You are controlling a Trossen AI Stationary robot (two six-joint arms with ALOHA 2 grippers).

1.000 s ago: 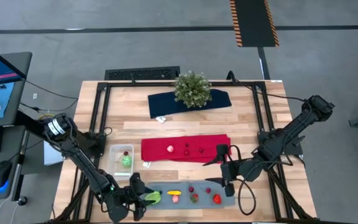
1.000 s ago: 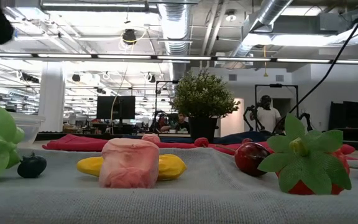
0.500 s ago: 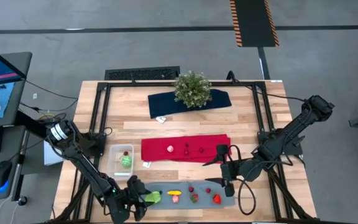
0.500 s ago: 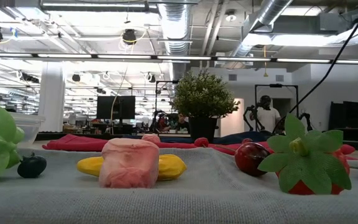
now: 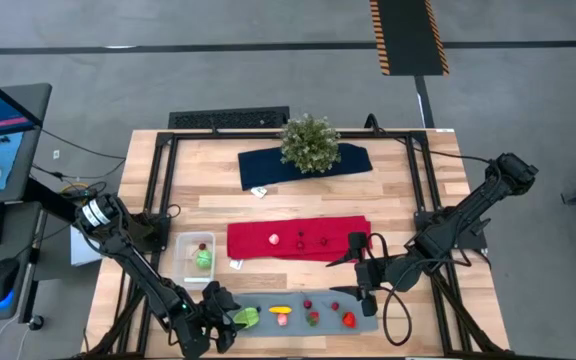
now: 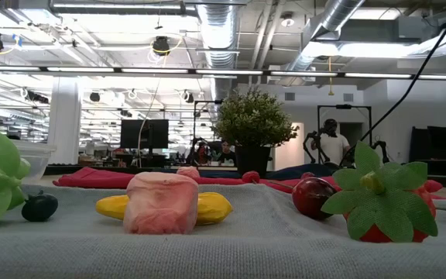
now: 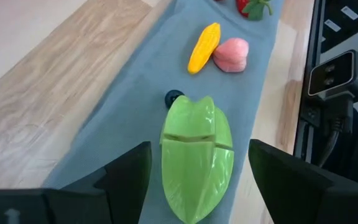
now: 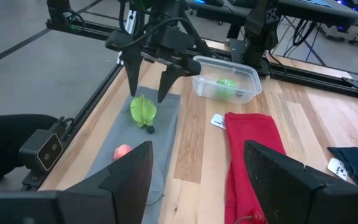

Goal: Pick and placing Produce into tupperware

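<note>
The produce lies on a grey mat (image 5: pixel 363 325): a green leafy piece (image 5: pixel 245 317) (image 7: pixel 197 158), a dark berry (image 7: pixel 174 96), a yellow piece (image 5: pixel 280 310), a pink piece (image 6: pixel 161 203) and strawberries (image 5: pixel 349 320). More small pieces rest on a red cloth (image 5: pixel 343 228). The clear tupperware (image 5: pixel 196 243) (image 8: pixel 244 74) stands left of the cloth with a green piece (image 5: pixel 202 259) inside. My left gripper (image 7: pixel 199 144) (image 5: pixel 223 312) is open, with a finger on either side of the leafy piece and clear of it. My right gripper (image 8: pixel 194 146) (image 5: pixel 363 280) hovers open over the mat's right part.
A potted plant (image 5: pixel 309 143) stands on a dark blue cloth (image 5: pixel 353 158) near the far edge. A black frame (image 5: pixel 163 170) runs around the table. A small camera (image 7: pixel 333 70) sits at the near edge beside the mat. Bare wood (image 5: pixel 218 205) lies between the two cloths.
My left arm has shifted a little, and its dark shape has slipped out of the low view's upper left corner. The produce has stayed where it was.
</note>
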